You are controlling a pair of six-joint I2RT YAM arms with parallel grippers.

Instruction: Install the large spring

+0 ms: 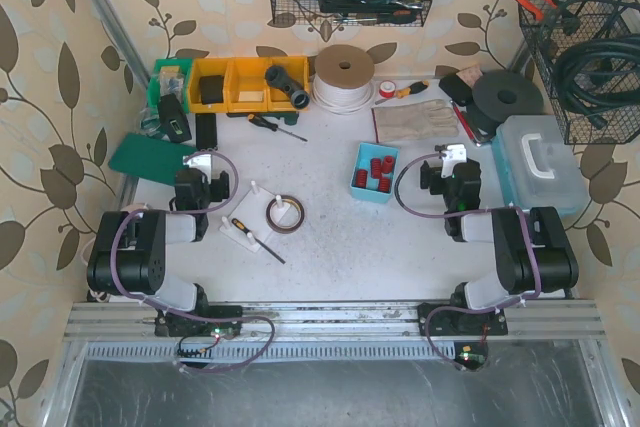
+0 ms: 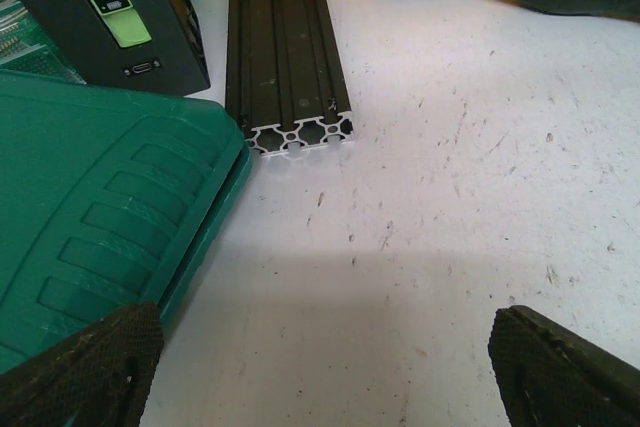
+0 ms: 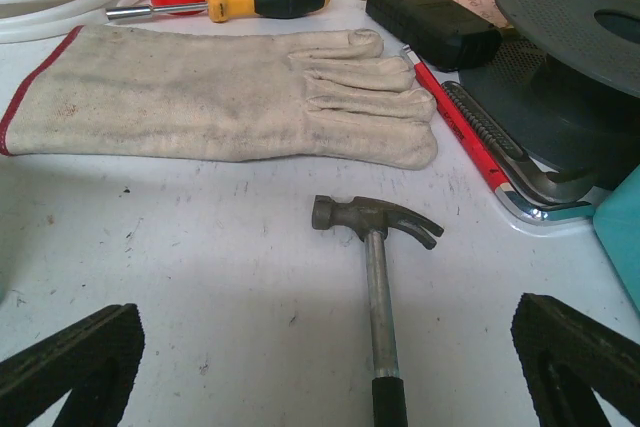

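No spring shows plainly in any view. A white fixture lies at the table's middle left, with a brown ring beside it and a small screwdriver across it. A blue tray holds several red cylindrical parts. My left gripper is open and empty over bare table, beside a green case. My right gripper is open and empty, with a claw hammer lying on the table between its fingers.
A black aluminium extrusion and a black device lie ahead of the left gripper. A work glove, a red pipe wrench and a black disc lie ahead of the right. Yellow bins, a tubing coil and a toolbox stand around.
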